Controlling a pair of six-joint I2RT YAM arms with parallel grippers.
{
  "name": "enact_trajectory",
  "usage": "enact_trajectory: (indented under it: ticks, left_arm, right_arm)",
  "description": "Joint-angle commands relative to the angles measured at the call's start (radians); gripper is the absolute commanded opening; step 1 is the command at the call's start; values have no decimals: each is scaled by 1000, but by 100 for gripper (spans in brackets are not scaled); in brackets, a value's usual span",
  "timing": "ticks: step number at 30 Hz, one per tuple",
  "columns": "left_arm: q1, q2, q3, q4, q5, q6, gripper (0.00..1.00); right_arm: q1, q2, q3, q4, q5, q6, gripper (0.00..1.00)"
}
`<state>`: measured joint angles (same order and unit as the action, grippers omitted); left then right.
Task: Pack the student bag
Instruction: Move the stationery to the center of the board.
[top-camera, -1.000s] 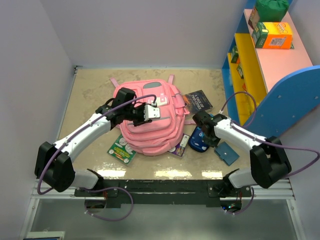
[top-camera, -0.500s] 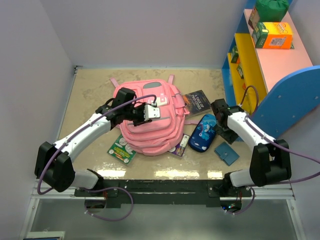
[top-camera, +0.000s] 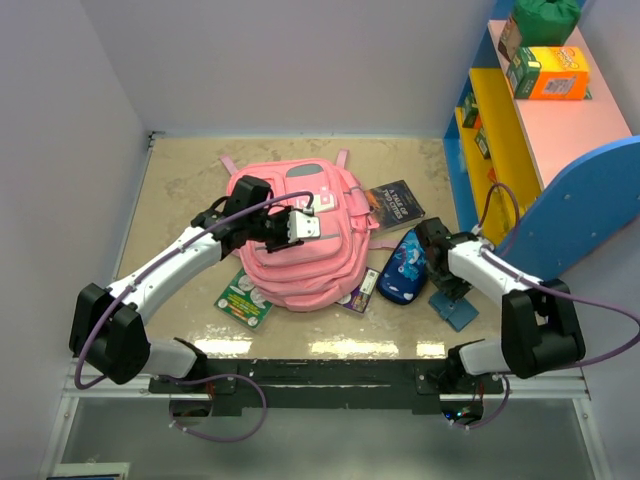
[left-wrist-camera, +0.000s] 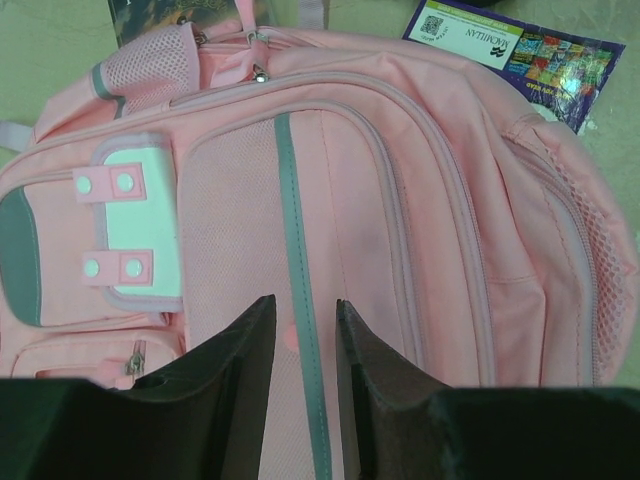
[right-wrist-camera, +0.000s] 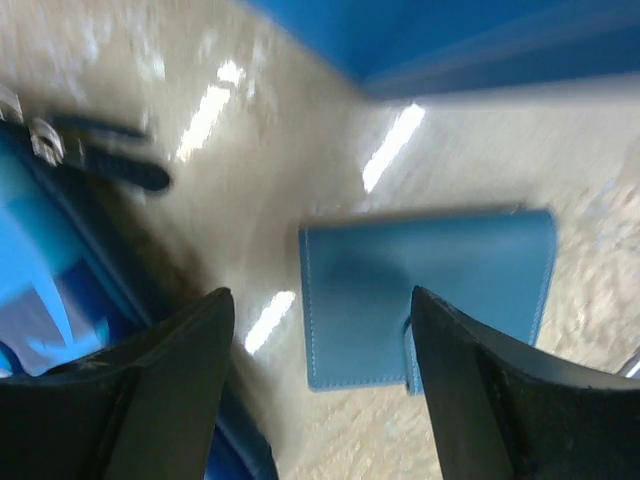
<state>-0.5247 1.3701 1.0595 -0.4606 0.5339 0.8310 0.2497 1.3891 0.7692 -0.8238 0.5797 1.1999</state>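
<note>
The student bag (top-camera: 300, 255) is a large pink backpack with grey trim, lying flat mid-table; its front pockets and white label fill the left wrist view (left-wrist-camera: 400, 200). My left gripper (top-camera: 305, 226) hovers over the bag's front. Its jaws (left-wrist-camera: 305, 305) stand a narrow gap apart over a grey strip, with nothing spanning them. My right gripper (top-camera: 450, 288) is open, low over a small blue wallet (top-camera: 458, 309) on the table right of the bag. That wallet (right-wrist-camera: 430, 290) lies partly under the right finger. The dark-blue pencil case (top-camera: 402, 268) lies between wallet and bag.
A dark book (top-camera: 396, 203) lies at the bag's upper right, a green booklet (top-camera: 243, 297) at its lower left, a purple booklet (top-camera: 362, 290) at its lower right. A blue, yellow and pink shelf (top-camera: 540, 150) with an orange box (top-camera: 546, 71) stands on the right.
The right gripper opened at the pencil case, swung away to the right, then came down over the blue wallet. The pencil case stayed in place. The left arm stayed still.
</note>
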Motion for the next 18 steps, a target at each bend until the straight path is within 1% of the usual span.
enact_trajectory:
  ticks: [1,2,4,6,8,10,13,14,15,18]
  left_arm:
    - [3,-9,22,-12,-2,29,34]
    - [3,-9,22,-16,-2,31,35]
    - [3,-8,22,-18,-6,37,35]
    - [3,-11,22,-23,-6,39,35]
    - [3,-16,22,-24,-11,39,34]
    - [3,-16,19,-24,-9,39,34]
    - [5,-17,19,-27,-8,39,34]
    - [5,-17,20,-29,-9,39,34]
    - [5,-19,22,-32,-11,42,34]
    - [5,-22,23,-33,-17,45,34]
  right_arm:
    - [94,-44,-77,-15,-29,228,73]
    - [103,-39,-87,-9,-34,230,66]
    - [132,-22,-76,-27,-34,251,66]
    - [157,1,-73,-23,-49,257,59]
    - [203,14,-71,-23,-78,277,56]
    - [258,14,-70,-2,-107,303,57]
    - [364,16,-51,31,-158,331,54]
    - [393,21,-42,28,-168,342,52]
    - [443,36,-24,29,-190,348,51]
    - [529,51,-2,17,-234,368,50]
